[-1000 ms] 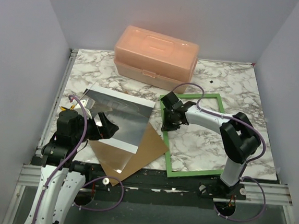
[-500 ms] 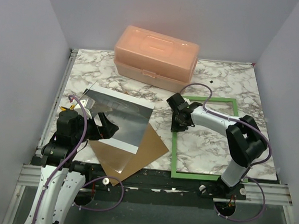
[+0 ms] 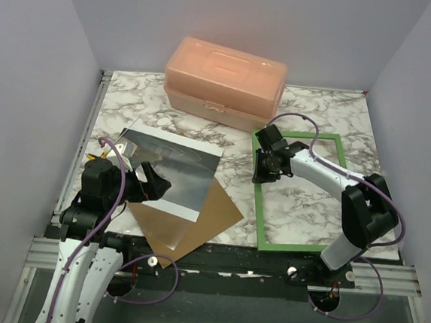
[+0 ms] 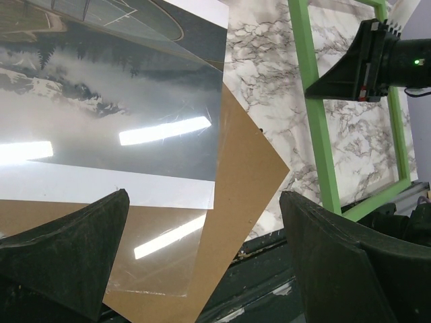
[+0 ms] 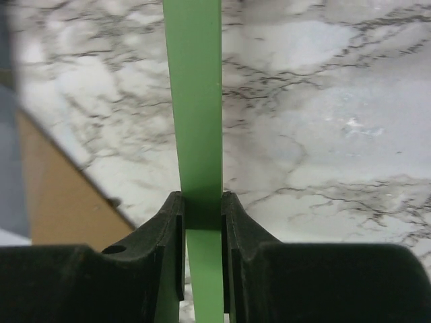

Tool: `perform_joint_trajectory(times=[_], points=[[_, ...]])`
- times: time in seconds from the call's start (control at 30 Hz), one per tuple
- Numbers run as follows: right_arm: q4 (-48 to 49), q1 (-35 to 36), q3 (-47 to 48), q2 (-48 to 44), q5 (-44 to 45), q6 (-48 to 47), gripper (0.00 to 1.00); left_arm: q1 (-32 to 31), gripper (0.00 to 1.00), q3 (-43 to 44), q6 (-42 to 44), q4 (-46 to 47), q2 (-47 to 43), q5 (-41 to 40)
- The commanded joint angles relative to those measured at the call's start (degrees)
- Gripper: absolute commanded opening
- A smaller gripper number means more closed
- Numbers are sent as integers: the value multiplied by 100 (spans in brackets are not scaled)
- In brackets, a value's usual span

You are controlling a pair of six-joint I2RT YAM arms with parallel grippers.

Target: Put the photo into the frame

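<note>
on the table, right gripper pinches the frame by one rail; left gripper gapes wide.

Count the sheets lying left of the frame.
2 at least: the photo on top, the brown board under it, poking out at the near side. A clear film may lie there too.

Bare marble strip between photo and frame; peach box across the far edge.

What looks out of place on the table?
The photo lies skewed across the brown backing board, whose near corner overhangs the table edge. The frame sits crooked, its left rail pinched by the right tool. No damage visible.
</note>
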Motion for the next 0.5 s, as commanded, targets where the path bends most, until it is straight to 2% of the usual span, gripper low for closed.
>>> perform_joint_trajectory(times=[0.0, 0.17, 0.33, 0.37, 0.47], points=[[410, 64, 89, -439, -1065, -91, 1, 21, 98, -47, -25, 66, -16, -85], [502, 396, 254, -128, -1198, 76, 1, 16, 98, -52, -25, 66, -2, -73], [271, 944, 554, 294, -626, 101, 3, 22, 98, -52, -25, 66, -28, -90], [210, 1013, 583, 331, -514, 123, 6, 20, 98, -52, -25, 66, -27, -88], [189, 1180, 530, 288, -140, 149, 35, 17, 98, -48, -25, 61, -31, -88]])
